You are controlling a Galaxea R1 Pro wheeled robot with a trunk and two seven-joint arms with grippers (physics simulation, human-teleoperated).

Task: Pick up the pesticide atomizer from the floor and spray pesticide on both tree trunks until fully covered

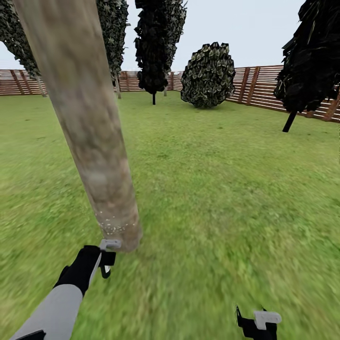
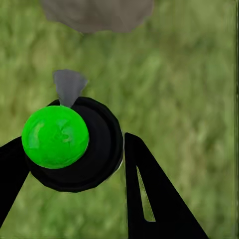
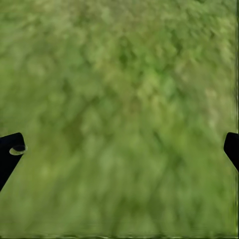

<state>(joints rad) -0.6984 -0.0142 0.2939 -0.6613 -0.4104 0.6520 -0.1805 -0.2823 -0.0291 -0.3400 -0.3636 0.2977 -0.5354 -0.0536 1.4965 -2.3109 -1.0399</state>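
One thick pale mottled tree trunk (image 1: pixel 89 127) leans across the left half of the head view, its top and leaves cut off by the frame, with a scatter of fine white specks low on the bark near its foot. Just below that foot sits the left claw (image 1: pixel 106 259), clamped on the pesticide atomizer (image 1: pixel 109 245), of which the head view shows almost nothing; the dark body is mostly hidden behind the black wrist. In the left wrist view the atomizer (image 2: pixel 74 144) is seen end-on as a dark round body with a bright green ball on it and a grey nozzle tip pointing toward the grey base of the trunk (image 2: pixel 97 14), the two black fingers (image 2: pixel 154 194) pressed on either side. Farther right, past open lawn (image 1: pixel 226 179), stand two dark narrow trees (image 1: pixel 158 45), one round bush (image 1: pixel 208 75) and one more dark tree (image 1: pixel 311 56) cut by the frame, all before the slatted wooden fence (image 1: pixel 264 85). At the lower right the right claw (image 1: pixel 259 323) is partly cropped; its fingertips (image 3: pixel 11 149) stand wide apart over blurred grass (image 3: pixel 124 114).
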